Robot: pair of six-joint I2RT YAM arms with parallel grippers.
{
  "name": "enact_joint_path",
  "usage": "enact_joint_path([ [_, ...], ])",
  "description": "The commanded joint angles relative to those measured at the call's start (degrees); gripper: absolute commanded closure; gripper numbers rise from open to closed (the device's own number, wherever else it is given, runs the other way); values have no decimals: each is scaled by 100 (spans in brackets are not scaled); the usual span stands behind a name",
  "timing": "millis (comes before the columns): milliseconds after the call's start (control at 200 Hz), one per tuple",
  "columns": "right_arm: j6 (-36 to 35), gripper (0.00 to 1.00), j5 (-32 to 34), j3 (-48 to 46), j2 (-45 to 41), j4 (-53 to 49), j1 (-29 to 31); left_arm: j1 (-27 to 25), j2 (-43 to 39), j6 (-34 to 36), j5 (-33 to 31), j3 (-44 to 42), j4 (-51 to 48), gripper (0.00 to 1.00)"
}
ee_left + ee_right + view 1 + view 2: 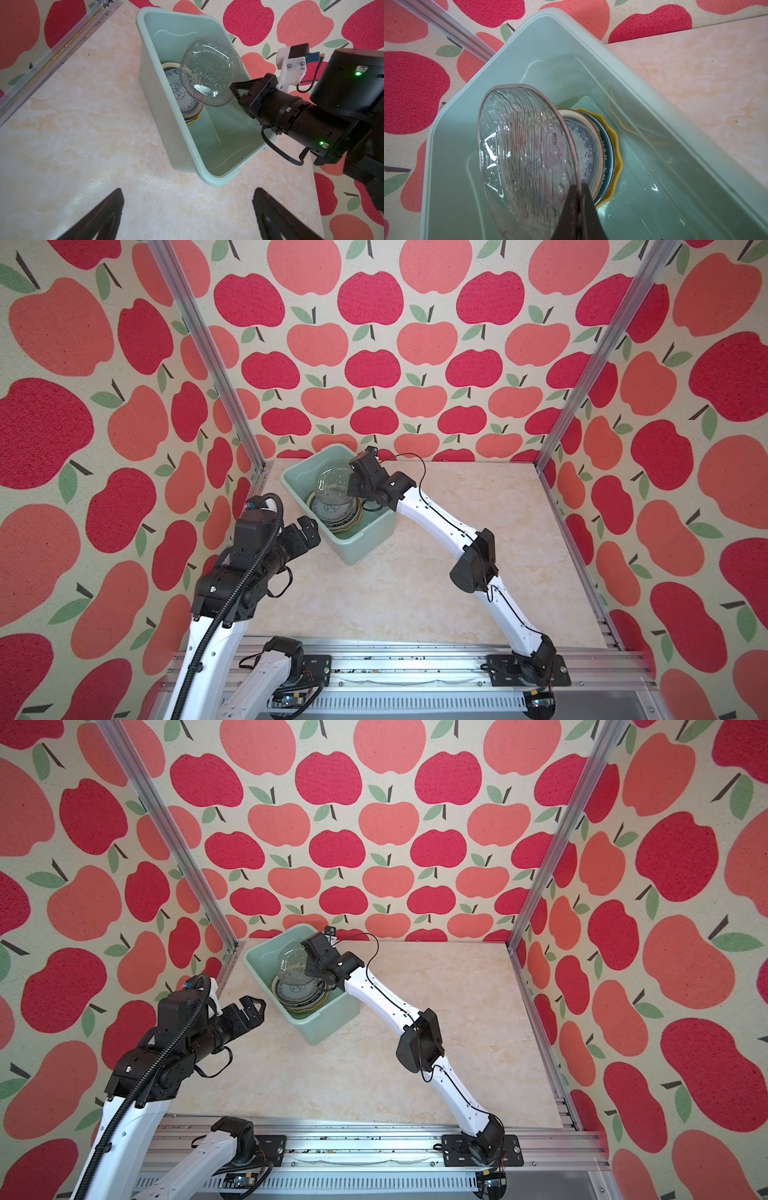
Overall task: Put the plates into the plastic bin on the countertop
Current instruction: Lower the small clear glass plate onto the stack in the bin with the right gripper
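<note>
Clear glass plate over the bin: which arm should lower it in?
Right. The right gripper is shut on the clear ribbed glass plate, holding it tilted above the stacked plates inside the mint-green plastic bin. The left gripper is open, empty, outside the bin.

Only one piece of lettering is found: pale capital letters are printed on the dark teal rim of a plate (608, 164) stacked in the plastic bin (560, 52) at the far left corner of the countertop (695, 72). Only a few letters are exposed in the right wrist view, and no word can be made out. Small white stickers (325, 146) on the right arm (301, 116) are too small to be read.
</note>
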Motion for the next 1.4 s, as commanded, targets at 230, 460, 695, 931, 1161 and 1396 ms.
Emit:
enact_joint_path([
  [230,84,100,503,192,390,293,38,40,25,123,-18,5,-110,1],
  [460,25,100,494,198,535,361,47,53,-8,146,-48,50,-185,1],
  [695,-65,97,494,202,634,468,38,62,-21,165,-68,110,-258,1],
  [931,-86,96,451,199,726,454,38,89,-18,209,-108,138,-281,1],
  [1161,-91,94,380,191,809,415,38,106,-91,210,-129,112,-313,1],
  [1396,-144,86,322,200,823,416,38,131,-128,235,-140,112,-332,1],
])
